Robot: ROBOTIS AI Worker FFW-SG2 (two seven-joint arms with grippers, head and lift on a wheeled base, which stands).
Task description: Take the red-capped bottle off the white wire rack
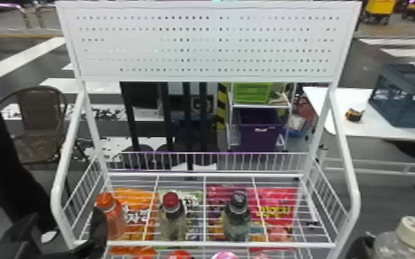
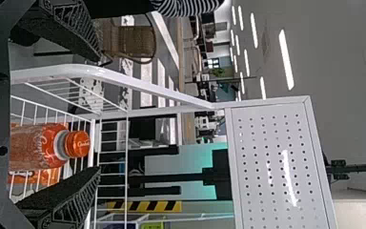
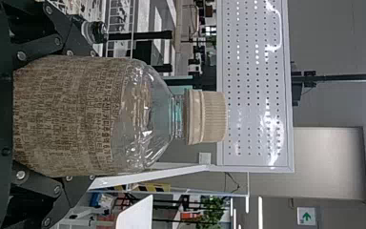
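A white wire rack (image 1: 56, 193) is shown with three bottles upright on its upper shelf. The red-capped bottle (image 1: 172, 224) is stood in the middle, between an orange bottle (image 1: 116, 224) on the left and a black-capped bottle (image 1: 238, 227) on the right. It is untouched by either gripper. The left gripper (image 2: 98, 114) is spread wide and empty, its fingers placed near the orange bottle at the rack's front left corner. By the right gripper (image 3: 93, 115), a large clear bottle (image 3: 76, 114) with a cream cap is held, its fingers closed in on both sides, to the right of the rack.

The step in hand is judged to be the approach. Since the right gripper is occupied, the pick seems best made with the left. A shift to the right, past the orange bottle, is called for; then the fingers should be lined up on either side of the red-capped bottle and closed, and the bottle raised before being drawn out.

The front rail (image 1: 286, 245) and the left side bar (image 1: 66, 158) are the edges to be cleared. The orange bottle could be knocked on the way across. More room is offered on the black-capped bottle's side, and open space is found above the caps.
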